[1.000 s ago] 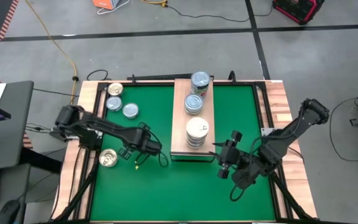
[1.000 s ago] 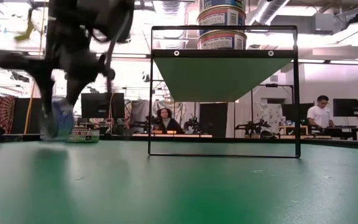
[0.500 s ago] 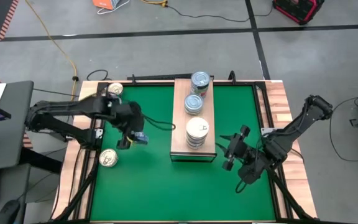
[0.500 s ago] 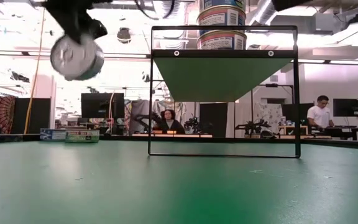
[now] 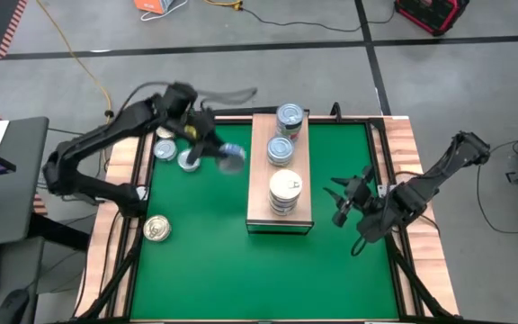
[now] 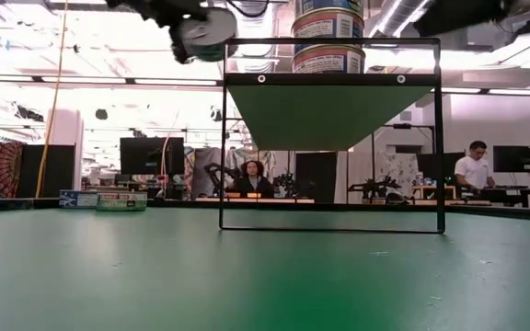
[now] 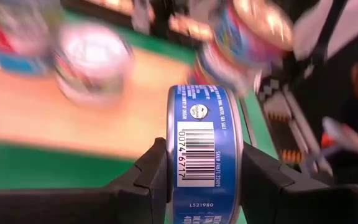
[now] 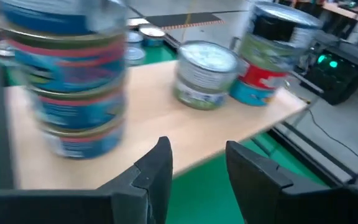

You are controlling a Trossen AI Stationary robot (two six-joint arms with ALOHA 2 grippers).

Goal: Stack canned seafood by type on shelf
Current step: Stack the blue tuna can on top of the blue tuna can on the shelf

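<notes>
The blue can in the left gripper is just a smear from above, and the low view shows it just below the top edge. The shelf stacks look too blurry in both wrist views to read any labels.

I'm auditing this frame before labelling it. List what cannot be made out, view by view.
- Low view: shelf top and the stacks' upper cans, cut off by the top edge.
- High view: blue can held by the left tool, smeared by motion.
- Left wrist view: cans behind the held can, blurred; labels unreadable.
</notes>
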